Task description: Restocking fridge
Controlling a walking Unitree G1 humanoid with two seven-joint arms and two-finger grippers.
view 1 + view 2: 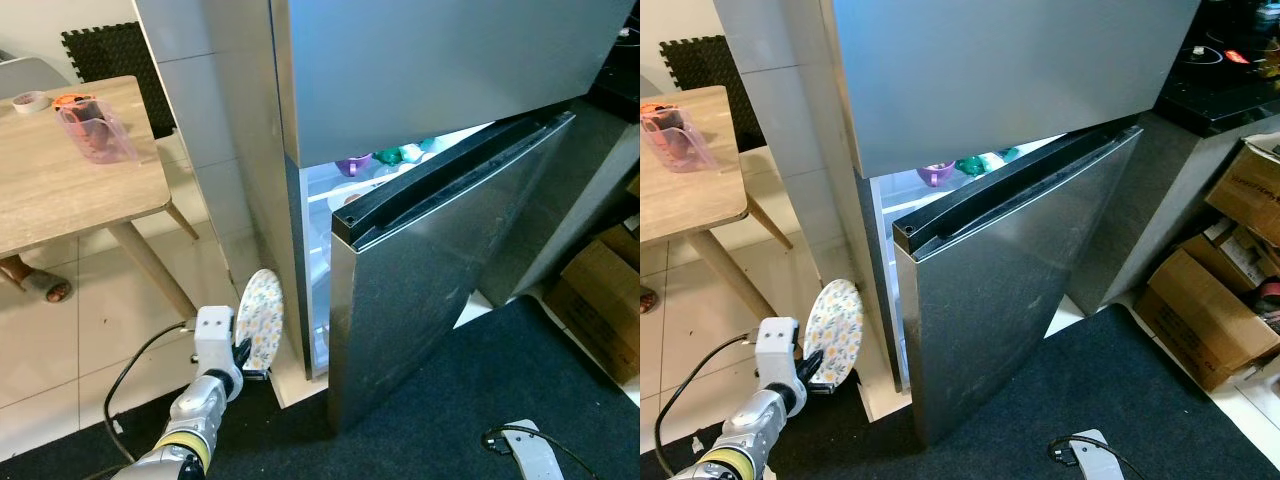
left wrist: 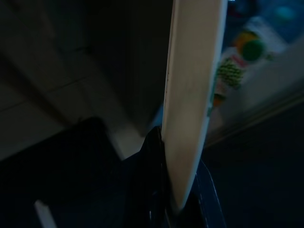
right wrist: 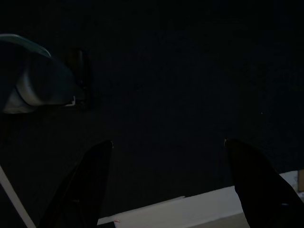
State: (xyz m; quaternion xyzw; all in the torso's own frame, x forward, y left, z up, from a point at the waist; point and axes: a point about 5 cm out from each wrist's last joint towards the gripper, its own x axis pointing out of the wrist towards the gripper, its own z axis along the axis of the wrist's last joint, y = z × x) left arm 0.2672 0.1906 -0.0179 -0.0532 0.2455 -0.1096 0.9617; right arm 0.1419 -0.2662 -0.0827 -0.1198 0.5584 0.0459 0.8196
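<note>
the left pincer point(image 1: 243, 352) is pressed together on the lower rim of a plate point(image 1: 261, 318), a round one with a small flower print, holding it on edge, nearly upright. in the left wrist view the plate's point(image 2: 190, 114) pale rim runs straight up from between the two black fingers point(image 2: 152, 190), which pinch it at its bottom edge. the plate hangs low, just beside the open gap of the fridge point(image 1: 400, 90), near the foot of the pale wall panel on the fridge's left side and above the edge of the dark mat point(image 1: 520, 380).

the lower fridge door point(image 1: 440, 260) stands ajar, swung out toward the robot, and the lit inside shows a purple bowl point(image 1: 353, 163) and green things on a shelf. the upper door is shut.

the right pincer point(image 3: 166, 185) hangs low over the dark mat, its two fingers spread wide apart with nothing between them; the right wrist view is very dark.

off to the left stands a wooden desk point(image 1: 60, 190) carrying a clear pink jug point(image 1: 92, 128) and a roll of tape point(image 1: 28, 101). cardboard boxes point(image 1: 1230, 250) sit on the floor at the right.
</note>
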